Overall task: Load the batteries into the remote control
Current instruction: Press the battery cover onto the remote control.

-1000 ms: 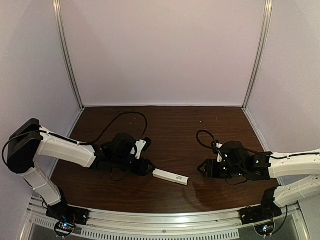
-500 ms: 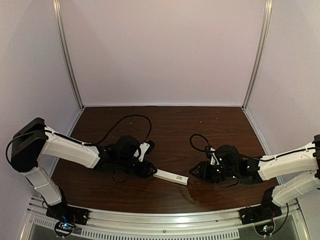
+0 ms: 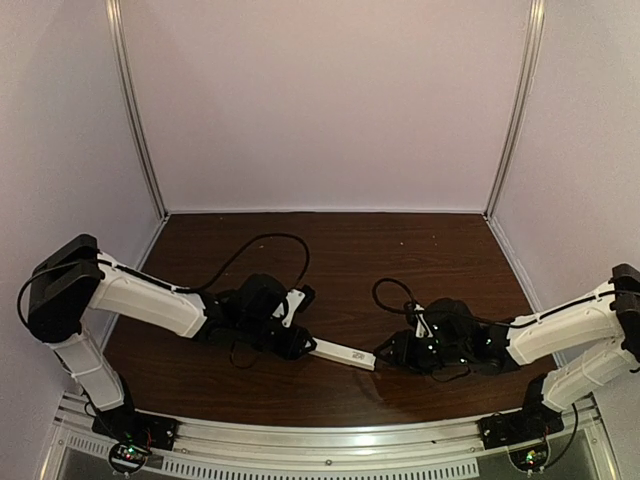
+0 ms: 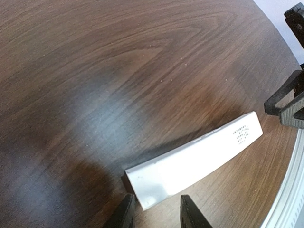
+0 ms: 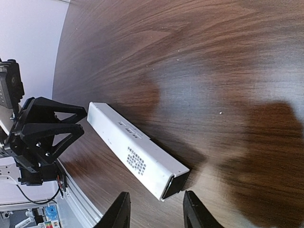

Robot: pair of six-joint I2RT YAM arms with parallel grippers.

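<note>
1. The remote control (image 3: 342, 353) is seen lying flat on the bench (image 3: 350, 250), between the two hands.
2. Its left end is straddled by the left hand (image 3: 300, 347); whether it is actually gripped cannot be told.
3. The right hand (image 3: 386, 352) is held open at the other, darker end, a gap being visible beside one finger (image 5: 119, 211).
4. No batteries are seen in any view, so loading is judged not yet begun.

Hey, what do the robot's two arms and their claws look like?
The left arm and right arm both have white shells with black joints. Black cables loop off both wrists. The left claw and right claw are black, with angular, open-framed fingers.
</note>
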